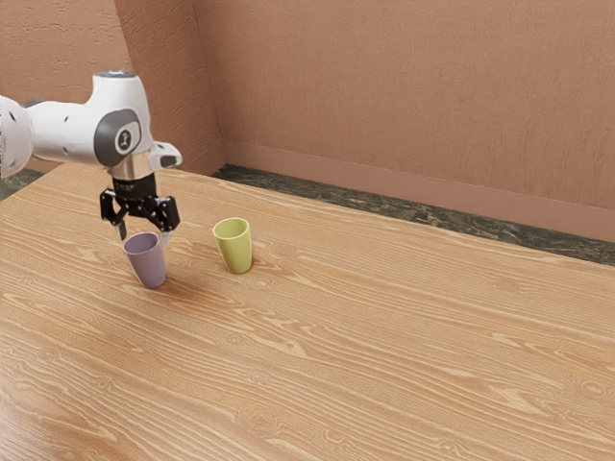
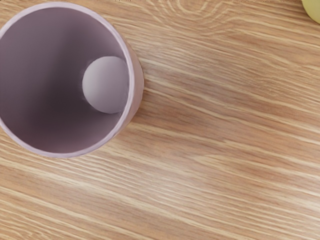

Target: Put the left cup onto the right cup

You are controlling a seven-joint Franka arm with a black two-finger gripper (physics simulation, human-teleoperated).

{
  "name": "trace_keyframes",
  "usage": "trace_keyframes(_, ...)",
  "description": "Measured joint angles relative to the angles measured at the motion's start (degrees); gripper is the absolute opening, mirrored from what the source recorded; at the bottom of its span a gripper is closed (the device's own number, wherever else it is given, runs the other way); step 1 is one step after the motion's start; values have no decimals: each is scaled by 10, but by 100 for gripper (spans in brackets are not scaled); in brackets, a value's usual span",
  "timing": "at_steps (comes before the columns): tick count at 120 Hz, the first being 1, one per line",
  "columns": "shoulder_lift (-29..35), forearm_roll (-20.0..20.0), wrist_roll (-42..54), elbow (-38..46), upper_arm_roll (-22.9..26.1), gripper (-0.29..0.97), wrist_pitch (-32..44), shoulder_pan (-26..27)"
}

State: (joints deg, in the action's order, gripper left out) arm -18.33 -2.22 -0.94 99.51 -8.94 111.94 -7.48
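A lilac cup stands upright on the wooden table, toward the exterior view's left. A yellow-green cup stands upright a short way to its right. My gripper hovers just above the lilac cup's rim, open, its two fingers spread to about the rim's width and touching nothing. In the wrist view I look straight down into the lilac cup just under the hand, and a sliver of the yellow-green cup sits at a corner.
Brown walls close the table's far side, with a dark strip of floor along their foot. Bare wood stretches to the exterior view's right of the cups and toward the front.
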Motion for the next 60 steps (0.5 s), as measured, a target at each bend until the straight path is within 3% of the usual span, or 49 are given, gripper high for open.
trace_keyframes(60, -51, 22, 46, -45, 1, 68, 35, -19)
